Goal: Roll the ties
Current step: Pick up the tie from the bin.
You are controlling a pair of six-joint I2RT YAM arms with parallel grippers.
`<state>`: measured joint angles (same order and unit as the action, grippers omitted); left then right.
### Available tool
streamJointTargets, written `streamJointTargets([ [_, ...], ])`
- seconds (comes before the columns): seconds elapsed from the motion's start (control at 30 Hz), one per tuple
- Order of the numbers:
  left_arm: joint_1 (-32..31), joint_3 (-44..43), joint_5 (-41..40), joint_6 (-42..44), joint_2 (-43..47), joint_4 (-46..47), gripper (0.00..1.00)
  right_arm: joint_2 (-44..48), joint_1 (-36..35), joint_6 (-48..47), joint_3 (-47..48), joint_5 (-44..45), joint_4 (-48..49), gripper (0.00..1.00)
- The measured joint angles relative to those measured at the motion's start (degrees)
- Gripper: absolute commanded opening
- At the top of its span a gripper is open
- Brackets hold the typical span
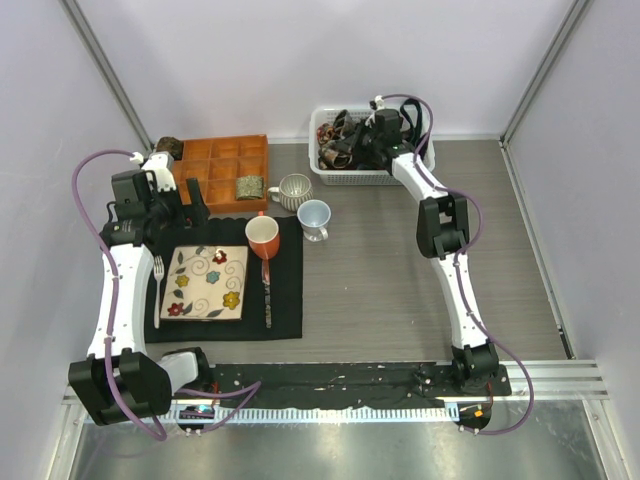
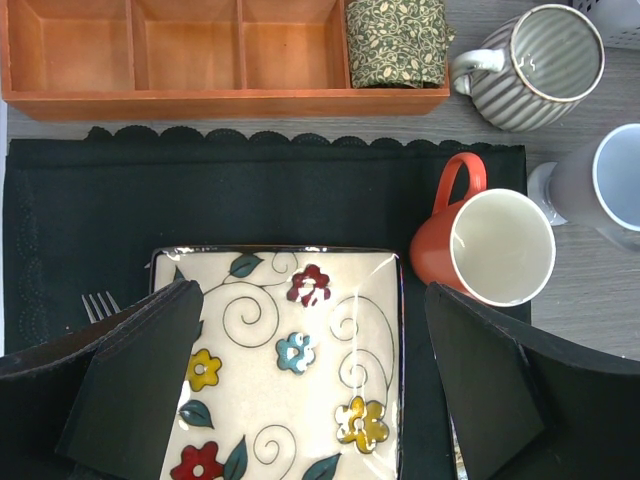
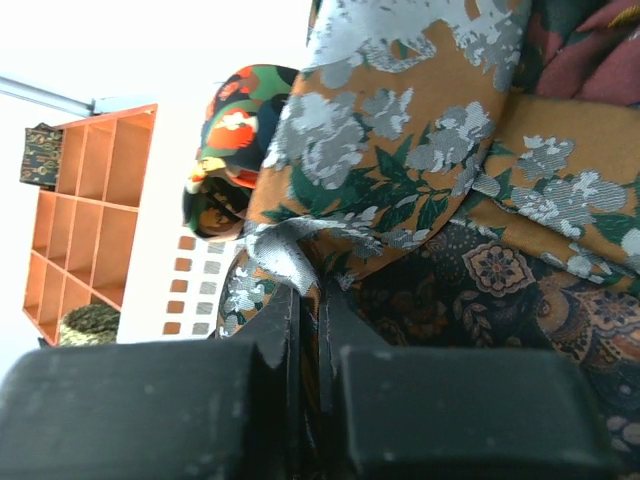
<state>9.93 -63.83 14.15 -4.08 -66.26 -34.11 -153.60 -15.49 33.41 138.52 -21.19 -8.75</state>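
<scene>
Found right gripper point(image 3: 308, 305) clamped shut on a fold of rust-orange necktie with grey flowers point(image 3: 400, 130), inside white plastic basket point(image 1: 318, 165) at back of table. Found other patterned neckties point(image 1: 338, 148) heaped in same basket. Noted left gripper point(image 2: 312, 330) spread wide, gripping nothing, above cream square plate with painted flowers point(image 2: 370, 300) on black placemat point(image 2: 250, 195). Recorded olive leaf-print rolled tie point(image 2: 395, 40) seated in end compartment of orange wooden tray point(image 2: 200, 102).

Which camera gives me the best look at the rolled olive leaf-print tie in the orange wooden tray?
Left wrist: the rolled olive leaf-print tie sits in the orange wooden tray's end compartment, pattern sharp. Top external shows the tie small; right wrist only a blurred glimpse.
</scene>
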Motion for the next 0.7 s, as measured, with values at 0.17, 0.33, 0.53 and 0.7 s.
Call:
streamJointTargets([
  [0.17, 0.00, 0.00, 0.63, 0.24, 0.04, -0.02, 1.00, 3.89, 1.29, 0.22, -2.67, -1.18, -0.26, 0.01],
  [0.33, 0.00, -0.04, 1.64, 0.61, 0.57, -0.07, 1.00, 11.30, 2.99, 0.13, -5.62, -2.78, -0.28, 0.01],
  [0.53, 0.00, -0.44, 2.91, 1.46, 1.79, -0.11, 1.00, 20.46, 5.07, -1.55, -6.99, -4.00, 0.13, 0.01],
  [0.7, 0.00, -0.57, 4.42, 1.84, 3.28, -0.02, 1.00, 24.94, 6.75, -3.43, -7.08, -5.25, -0.11, 0.01],
])
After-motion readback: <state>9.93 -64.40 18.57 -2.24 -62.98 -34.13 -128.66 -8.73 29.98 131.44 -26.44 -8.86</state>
